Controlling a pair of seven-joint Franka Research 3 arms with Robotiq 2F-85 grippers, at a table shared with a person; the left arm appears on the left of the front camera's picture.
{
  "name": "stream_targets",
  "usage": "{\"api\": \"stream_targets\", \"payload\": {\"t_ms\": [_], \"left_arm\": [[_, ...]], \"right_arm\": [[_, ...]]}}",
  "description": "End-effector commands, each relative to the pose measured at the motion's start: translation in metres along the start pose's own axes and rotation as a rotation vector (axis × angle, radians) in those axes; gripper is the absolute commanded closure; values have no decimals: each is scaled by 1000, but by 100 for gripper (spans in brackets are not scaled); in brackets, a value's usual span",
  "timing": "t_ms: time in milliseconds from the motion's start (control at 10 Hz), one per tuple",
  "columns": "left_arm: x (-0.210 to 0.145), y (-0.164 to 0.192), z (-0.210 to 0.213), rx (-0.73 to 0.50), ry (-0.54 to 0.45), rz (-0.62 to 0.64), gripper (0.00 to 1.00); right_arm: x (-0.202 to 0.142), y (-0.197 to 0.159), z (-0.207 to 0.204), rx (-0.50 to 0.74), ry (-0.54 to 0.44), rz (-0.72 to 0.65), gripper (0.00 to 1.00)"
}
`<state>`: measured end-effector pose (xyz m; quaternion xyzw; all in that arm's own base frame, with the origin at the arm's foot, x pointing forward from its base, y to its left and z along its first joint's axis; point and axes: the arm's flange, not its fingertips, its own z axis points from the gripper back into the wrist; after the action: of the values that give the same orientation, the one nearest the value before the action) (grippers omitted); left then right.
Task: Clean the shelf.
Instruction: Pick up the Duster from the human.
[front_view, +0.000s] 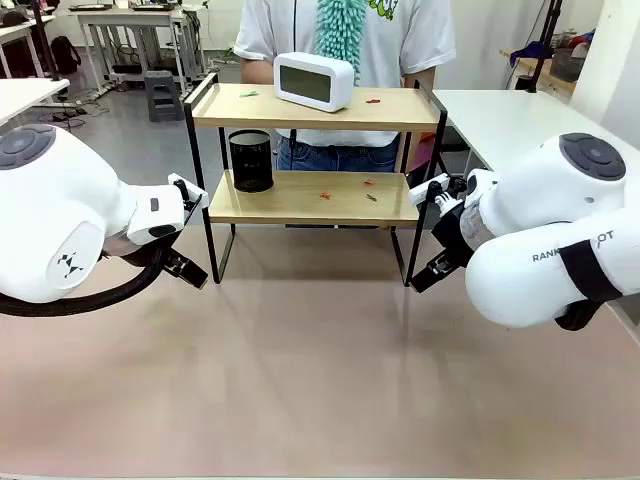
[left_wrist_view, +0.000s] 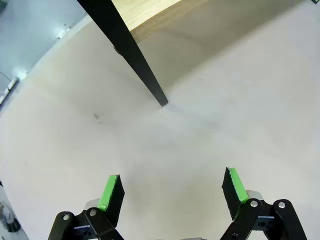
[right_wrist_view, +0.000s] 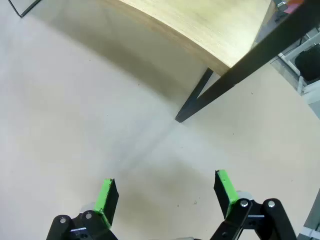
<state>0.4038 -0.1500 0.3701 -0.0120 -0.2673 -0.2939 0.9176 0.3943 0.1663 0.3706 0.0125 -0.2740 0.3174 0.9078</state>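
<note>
The shelf (front_view: 312, 198) stands mid-table, two light wooden boards in a thin black frame. Small red and green scraps (front_view: 369, 197) lie on its lower board and a few more on the top board (front_view: 250, 106). My left gripper (front_view: 190, 268) hangs low by the shelf's left front leg, open and empty; in the left wrist view the gripper (left_wrist_view: 172, 192) faces that leg (left_wrist_view: 136, 57) over bare tabletop. My right gripper (front_view: 432, 272) sits by the right front leg, open and empty; in the right wrist view the gripper (right_wrist_view: 165, 192) looks at that leg (right_wrist_view: 222, 87) and the board's corner (right_wrist_view: 200, 27).
A white digital clock (front_view: 313, 81) stands on the top board and a black mesh cup (front_view: 251, 160) on the lower one. A person (front_view: 420, 40) stands behind the shelf with a teal fluffy duster (front_view: 340, 30) hanging in front of them. White tables (front_view: 500, 120) flank the area.
</note>
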Motion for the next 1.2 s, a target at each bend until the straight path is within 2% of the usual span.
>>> {"api": "stream_targets", "payload": {"t_ms": [0, 800, 900, 1000, 1100], "left_arm": [[0, 0, 0, 0, 0, 0, 0], [0, 0, 0, 0, 0, 0, 0], [0, 0, 0, 0, 0, 1, 0], [-3, -2, 55, -173, -16, -63, 0], [-15, 8, 118, -401, -81, -50, 0]], "right_arm": [[0, 0, 0, 0, 0, 0, 0], [0, 0, 0, 0, 0, 1, 0], [-4, 12, 31, 122, 60, 190, 0], [-14, 9, 85, 263, 84, 229, 0], [-29, -5, 142, 317, 103, 106, 0]]}}
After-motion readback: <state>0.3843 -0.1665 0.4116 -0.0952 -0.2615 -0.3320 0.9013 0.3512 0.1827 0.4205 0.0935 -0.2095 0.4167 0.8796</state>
